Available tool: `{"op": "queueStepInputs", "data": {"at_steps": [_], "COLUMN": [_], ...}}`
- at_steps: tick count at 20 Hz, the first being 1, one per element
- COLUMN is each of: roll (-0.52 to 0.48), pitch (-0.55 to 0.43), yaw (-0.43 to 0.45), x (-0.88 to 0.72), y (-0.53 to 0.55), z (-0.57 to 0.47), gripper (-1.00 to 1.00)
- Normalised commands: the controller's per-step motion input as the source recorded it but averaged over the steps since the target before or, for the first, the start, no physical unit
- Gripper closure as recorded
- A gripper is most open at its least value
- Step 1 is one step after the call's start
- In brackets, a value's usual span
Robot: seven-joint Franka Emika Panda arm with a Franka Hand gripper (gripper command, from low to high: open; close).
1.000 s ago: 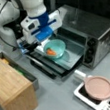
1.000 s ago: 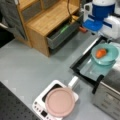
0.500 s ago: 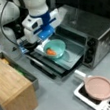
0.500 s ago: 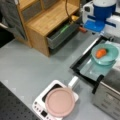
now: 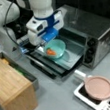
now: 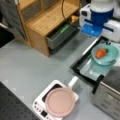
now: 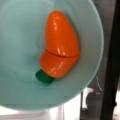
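Little has shifted since a moment ago: fingers point(image 5: 43, 46) still hover at the bowl's point(image 5: 58, 46) rim on the oven point(image 5: 96, 35) door tray; whether apart or together, I cannot tell. Bowl could tip, and the carrot point(image 7: 60, 52) just below them roll out. No writing is readable.

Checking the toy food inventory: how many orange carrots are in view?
1. An orange toy carrot lies inside the teal bowl on the toaster oven's open door, beside the gripper.
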Motion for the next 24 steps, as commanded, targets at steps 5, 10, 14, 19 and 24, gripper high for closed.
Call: {"op": "queueStepInputs", "data": {"at_steps": [5, 10, 14, 19, 24], "roll": [-0.122, -0.113, -0.114, -0.115, -0.113], "pitch": [0.072, 0.054, 0.066, 0.071, 0.052], "yaw": [0.084, 0.089, 0.085, 0.083, 0.107], "x": [0.03, 0.03, 0.02, 0.04, 0.07], "y": [0.06, -0.02, -0.04, -0.06, -0.10], "z": [0.08, 0.07, 0.07, 0.08, 0.04], "gripper": [-1.00, -1.00, -1.00, -1.00, -1.00]}}
